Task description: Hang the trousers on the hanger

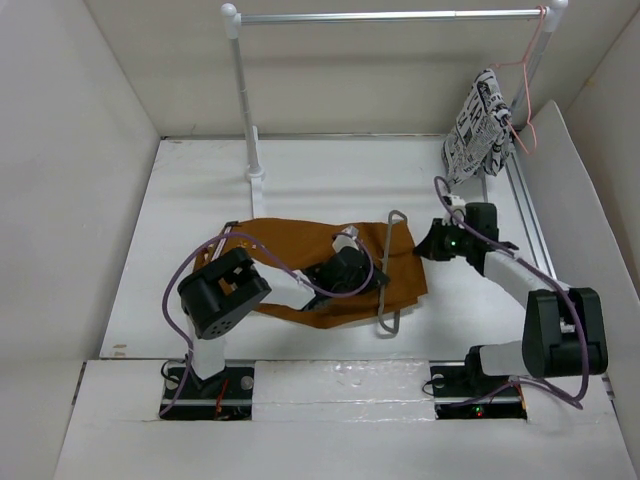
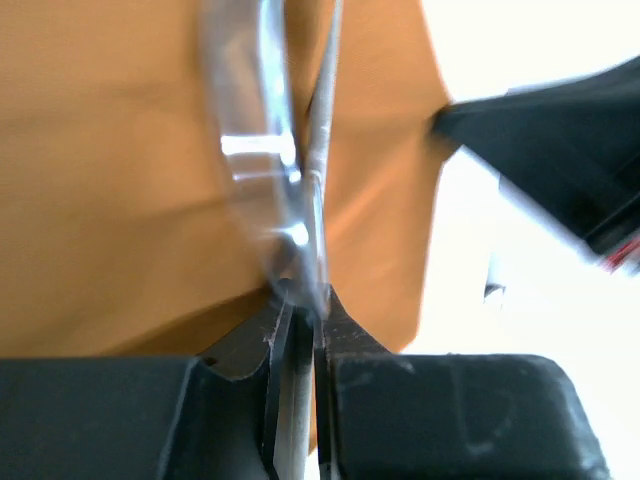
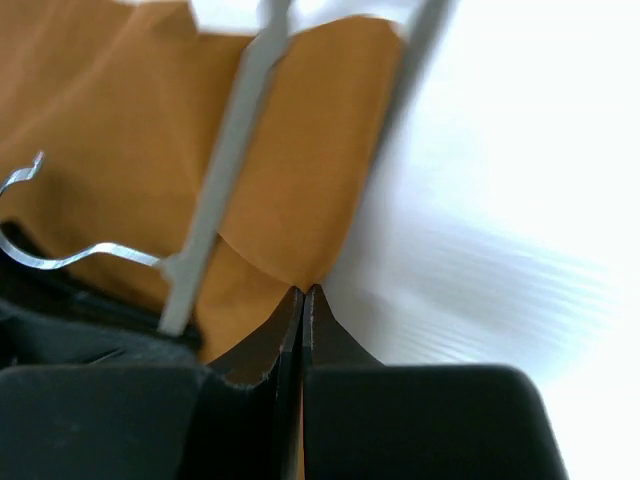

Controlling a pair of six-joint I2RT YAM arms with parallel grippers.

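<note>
The rust-brown trousers lie spread in the middle of the table. The grey wire hanger lies over their right end. My left gripper reaches across the trousers and is shut on the hanger. In the left wrist view the wire runs up out of the closed jaws over the trousers. My right gripper is at the trousers' right edge. In the right wrist view it is shut on the trousers' edge, with the hanger's wire just to its left.
A metal clothes rail on white posts stands at the back. A black-and-white patterned cloth hangs from a pink hanger at its right end. White walls close in the table on the left, back and right.
</note>
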